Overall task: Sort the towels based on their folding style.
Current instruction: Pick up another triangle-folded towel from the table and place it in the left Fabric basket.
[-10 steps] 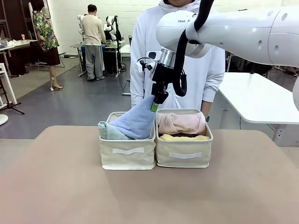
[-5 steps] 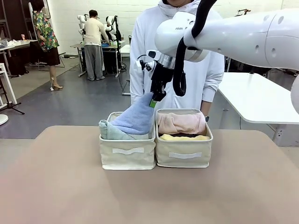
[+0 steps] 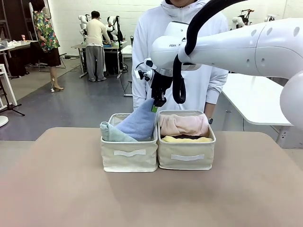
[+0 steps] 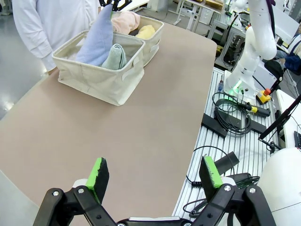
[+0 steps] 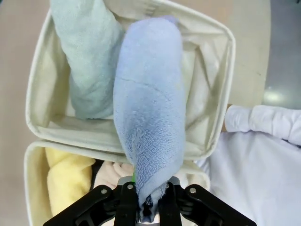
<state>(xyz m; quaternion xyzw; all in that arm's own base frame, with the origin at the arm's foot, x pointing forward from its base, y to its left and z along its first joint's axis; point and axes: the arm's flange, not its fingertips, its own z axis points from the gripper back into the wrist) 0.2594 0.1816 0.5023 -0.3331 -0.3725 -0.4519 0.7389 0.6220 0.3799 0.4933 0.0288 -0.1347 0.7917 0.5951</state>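
Periwinkle-blue cone towel (image 3: 138,124) stands in the left bin (image 3: 129,157) beside the sage-green one (image 3: 112,134), its tip pinched by the closed right gripper (image 3: 155,105). Soft, light terry (likely floppy); the narrow tip suits gripping. Left gripper (image 4: 154,175) is wide open, empty.

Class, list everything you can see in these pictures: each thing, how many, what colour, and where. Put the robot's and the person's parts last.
blue towel: one, periwinkle, tip pinched, base in left bin
green towel: one, sage, left bin
pink towel: one, pale, right bin, on top
yellow towel: one, right bin, front
bins: two, beige, side by side mid-table
table: one, tan
right gripper: shut on blue towel
left gripper: open, above table edge
person: one, white top, behind bins
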